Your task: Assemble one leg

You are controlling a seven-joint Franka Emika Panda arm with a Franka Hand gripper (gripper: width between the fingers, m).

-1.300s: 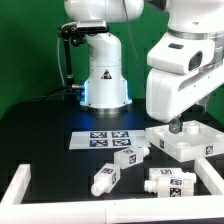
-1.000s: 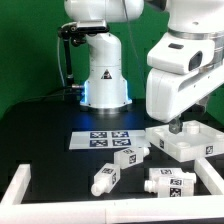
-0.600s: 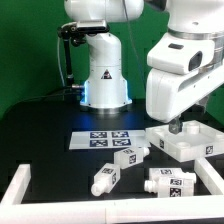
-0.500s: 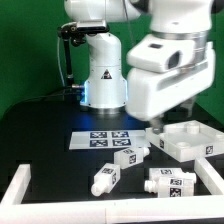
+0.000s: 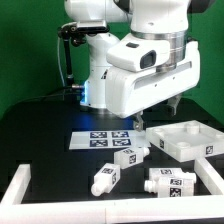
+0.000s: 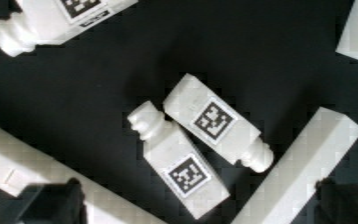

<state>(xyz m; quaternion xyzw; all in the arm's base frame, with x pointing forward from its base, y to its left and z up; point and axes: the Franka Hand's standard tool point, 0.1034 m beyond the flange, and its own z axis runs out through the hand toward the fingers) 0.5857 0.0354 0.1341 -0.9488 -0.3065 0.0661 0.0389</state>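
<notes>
Four white legs with marker tags lie on the black table: one beside the marker board, one nearer the front and two toward the exterior view's right. The white tabletop part lies at the exterior view's right. My gripper hangs above the table between the marker board and the tabletop part, open and empty. In the wrist view two legs lie side by side between the open gripper's dark fingertips, and a third leg lies farther off.
The marker board lies flat behind the legs. White frame rails stand at the front left and front right. The robot base stands at the back. White bars flank the legs in the wrist view.
The arm has swung from above the tabletop part toward the exterior view's left and turned its wrist. The gripper now hangs nearer the marker board. No part has moved.
</notes>
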